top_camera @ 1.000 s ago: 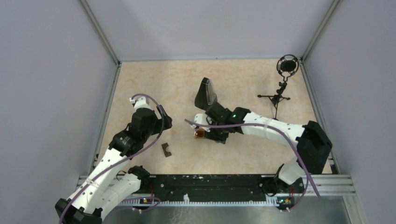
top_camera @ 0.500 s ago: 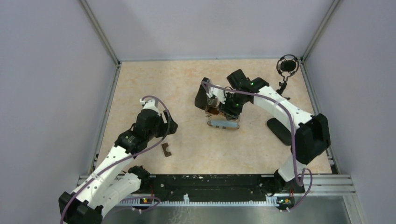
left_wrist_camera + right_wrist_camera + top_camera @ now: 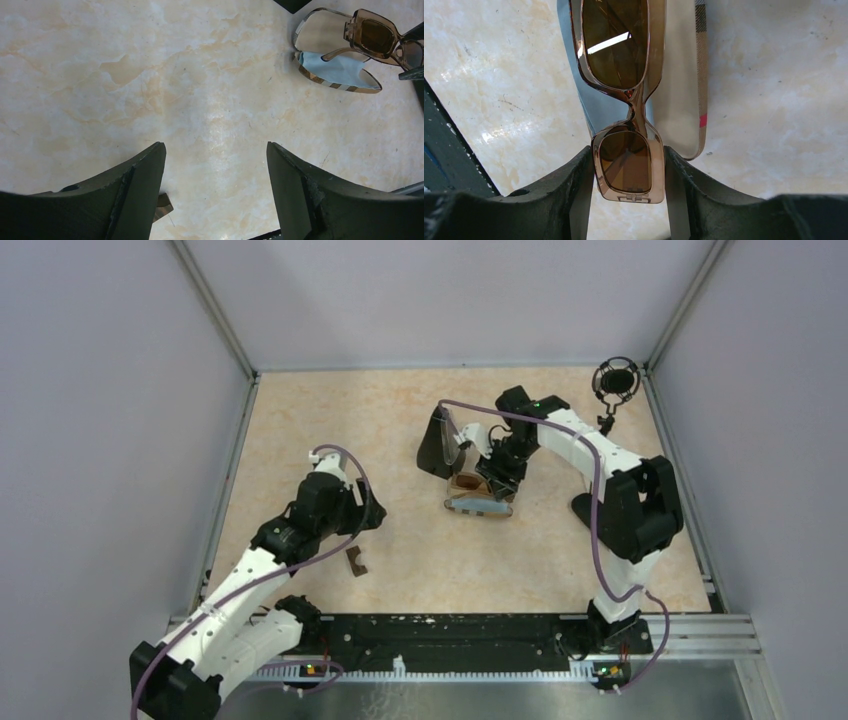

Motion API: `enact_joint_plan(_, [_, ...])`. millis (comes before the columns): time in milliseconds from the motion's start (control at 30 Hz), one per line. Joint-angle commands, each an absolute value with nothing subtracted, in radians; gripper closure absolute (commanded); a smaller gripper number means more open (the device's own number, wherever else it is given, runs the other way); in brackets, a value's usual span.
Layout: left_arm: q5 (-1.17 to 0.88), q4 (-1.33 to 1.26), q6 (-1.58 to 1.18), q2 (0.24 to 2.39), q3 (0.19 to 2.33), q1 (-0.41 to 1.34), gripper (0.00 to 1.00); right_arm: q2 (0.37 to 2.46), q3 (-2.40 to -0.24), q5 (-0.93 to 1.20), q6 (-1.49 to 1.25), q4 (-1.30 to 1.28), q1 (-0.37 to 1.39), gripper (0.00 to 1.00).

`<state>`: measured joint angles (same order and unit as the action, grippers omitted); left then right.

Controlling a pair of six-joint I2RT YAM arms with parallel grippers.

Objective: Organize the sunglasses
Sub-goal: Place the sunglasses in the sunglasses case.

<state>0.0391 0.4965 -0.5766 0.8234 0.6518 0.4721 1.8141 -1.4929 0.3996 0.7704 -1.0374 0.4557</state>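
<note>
Pinching the amber sunglasses (image 3: 635, 107) — 1 lens between right fingers (image 3: 574, 197).

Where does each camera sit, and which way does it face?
Top external: above and behind, looking down on the table; left arm and right arm show.
Left wrist: on the left arm, facing down at the table; open left gripper frames the bottom.
Right wrist: facing down over the open plaid case; right gripper clamps the amber sunglasses.
Shared: all three show those sunglasses and case.
</note>
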Motion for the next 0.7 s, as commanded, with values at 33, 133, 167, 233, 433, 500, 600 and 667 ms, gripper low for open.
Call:
enact_joint_plan(33, [0.006,0.438,-0.564,0.844,0.644,0.468,0.2,1.847,-1.534,0.458,0.801,-1.05,0.45,0.85])
enact_joint_plan(133, [0.005,0.437,-0.561,0.848,0.643,0.468,0.2,1.872,-1.537,0.465,0.8,-1.056,0.451,0.85])
enact_joint_plan(167, [-0.017,0.439,-0.56,0.848,0.643,0.468,0.2,1.879,-1.537,0.465,0.799,-1.055,0.451,0.85])
enact_joint_plan(233, [-0.024,0.438,-0.557,0.848,0.641,0.468,0.2,1.895,-1.539,0.466,0.797,-1.055,0.449,0.85])
enact_joint_plan(433, [-0.027,0.436,-0.552,0.847,0.636,0.468,0.2,1.93,-1.543,0.472,0.79,-1.056,0.449,0.86])
enact_joint_plan(500, [-0.032,0.433,-0.551,0.848,0.634,0.469,0.21,1.936,-1.543,0.474,0.79,-1.058,0.449,0.85])
enact_joint_plan(600, [-0.037,0.427,-0.551,0.853,0.631,0.469,0.21,1.943,-1.544,0.482,0.788,-1.064,0.449,0.84])
enact_joint_plan(667, [-0.039,0.423,-0.552,0.856,0.628,0.469,0.21,1.949,-1.546,0.489,0.786,-1.072,0.449,0.8])
